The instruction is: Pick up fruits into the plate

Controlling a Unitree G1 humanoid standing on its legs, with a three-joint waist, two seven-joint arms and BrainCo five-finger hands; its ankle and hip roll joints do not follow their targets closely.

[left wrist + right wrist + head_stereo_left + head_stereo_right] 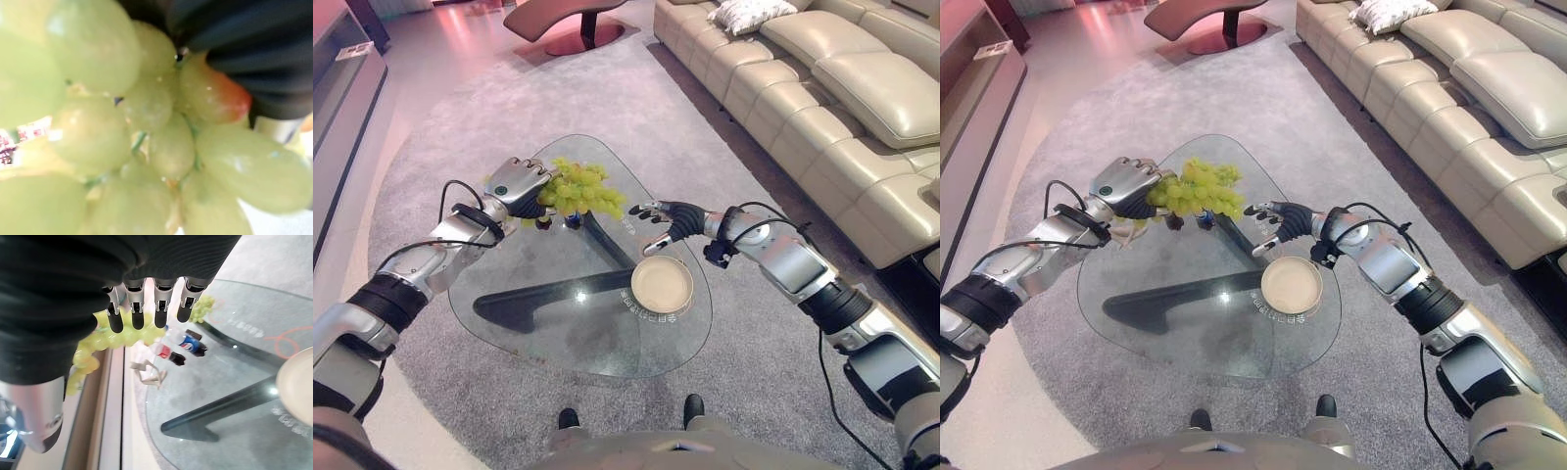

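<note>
Grapes (161, 147) crowd left hand (521, 183) — fingers hidden; plate (662, 285) bare.

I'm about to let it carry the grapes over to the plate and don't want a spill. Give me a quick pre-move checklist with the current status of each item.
1. Grapes held by the left hand: ok, fingers curl over the bunch, which is lifted off the glass table.
2. Whole bunch secure: cannot tell, much of it hangs free beyond the fingers.
3. Plate ready: ok, it sits upright and empty on the table.
4. Path to the plate: not ok, the right hand hovers open between the grapes and the plate.
5. Other items: ok, small bottles stand on the table beyond the bunch, away from the plate.
</note>
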